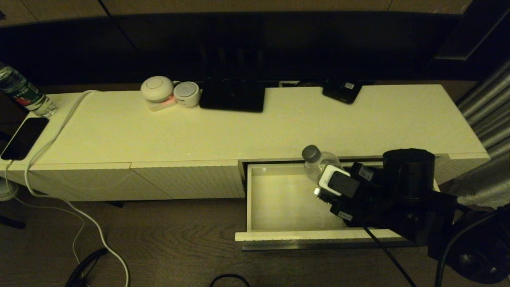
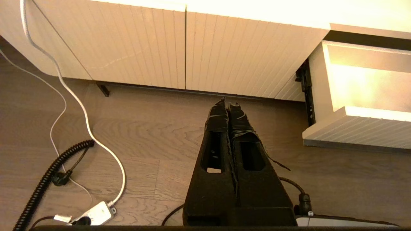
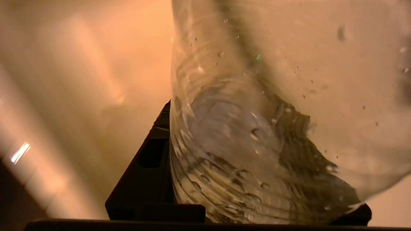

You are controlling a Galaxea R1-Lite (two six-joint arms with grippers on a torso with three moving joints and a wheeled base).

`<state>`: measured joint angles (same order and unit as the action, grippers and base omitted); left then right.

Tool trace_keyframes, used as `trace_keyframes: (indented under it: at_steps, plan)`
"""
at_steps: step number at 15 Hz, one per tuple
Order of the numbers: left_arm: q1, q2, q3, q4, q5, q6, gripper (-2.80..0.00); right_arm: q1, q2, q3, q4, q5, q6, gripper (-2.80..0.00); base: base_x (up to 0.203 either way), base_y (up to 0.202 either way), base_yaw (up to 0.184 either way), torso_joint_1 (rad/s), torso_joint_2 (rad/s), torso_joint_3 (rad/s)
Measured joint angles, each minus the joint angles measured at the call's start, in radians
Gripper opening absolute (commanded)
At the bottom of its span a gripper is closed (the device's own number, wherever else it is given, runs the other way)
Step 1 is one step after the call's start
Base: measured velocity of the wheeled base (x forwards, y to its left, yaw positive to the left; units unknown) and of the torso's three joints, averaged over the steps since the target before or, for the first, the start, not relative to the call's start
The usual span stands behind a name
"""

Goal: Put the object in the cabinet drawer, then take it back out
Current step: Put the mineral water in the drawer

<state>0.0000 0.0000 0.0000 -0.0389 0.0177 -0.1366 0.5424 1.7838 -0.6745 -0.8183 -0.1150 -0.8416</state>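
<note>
1. Bottle (image 1: 318,163) was held over the open cabinet drawer (image 1: 287,199), above the drawer's back middle part, near the cabinet (image 1: 239,127) edge.
2. We saw the right gripper (image 1: 324,185) clamped around the bottle's clear body (image 3: 257,128); droplets showed on its wall.
3. We judged it light, thin-walled, likely to dent and rather slippery; best hold is mid-body, as here, with moderate squeeze.
4. Long axis ran tilted: grey cap up and toward the cabinet, base down into the drawer.
5. Left gripper (image 2: 228,106) hung over the floor in front of the cabinet, fingers pressed together, empty.
</note>
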Motion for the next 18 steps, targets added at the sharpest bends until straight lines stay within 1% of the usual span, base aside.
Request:
trace_keyframes:
  at_steps: [3,4,6,8,9,13,17,18]
  plan:
    - [0.000,0.000,0.000,0.000,0.000,-0.001,-2.80,-0.047,0.015,0.109,0.002,0.090,-0.092,-2.80,0.000,0.000,0.000,0.000,0.00,0.000]
    - [0.000,0.000,0.000,0.000,0.000,0.000,-2.80,-0.061,0.027,0.127,-0.004,0.111,-0.109,-2.80,0.000,0.000,0.000,0.000,0.00,0.000]
    - [0.000,0.000,0.000,0.000,0.000,0.000,-2.80,-0.080,0.048,0.145,-0.007,0.131,-0.116,-2.80,0.000,0.000,0.000,0.000,0.00,0.000]
    - [0.000,0.000,0.000,0.000,0.000,0.000,-2.80,-0.101,0.063,0.149,0.002,0.155,-0.127,-2.80,0.000,0.000,0.000,0.000,0.00,0.000]
    - [0.000,0.000,0.000,0.000,0.000,0.000,-2.80,-0.116,0.069,0.150,0.015,0.167,-0.148,-2.80,0.000,0.000,0.000,0.000,0.00,0.000]
    - [0.000,0.000,0.000,0.000,0.000,0.000,-2.80,-0.186,0.083,0.136,0.115,0.232,-0.279,-2.80,0.000,0.000,0.000,0.000,0.00,0.000]
    - [0.000,0.000,0.000,0.000,0.000,0.000,-2.80,-0.218,0.117,0.074,0.178,0.244,-0.347,-2.80,0.000,0.000,0.000,0.000,0.00,0.000]
    - [0.000,0.000,0.000,0.000,0.000,0.000,-2.80,-0.220,0.127,0.049,0.198,0.244,-0.350,-0.03,0.000,0.000,0.000,0.000,0.00,0.000]
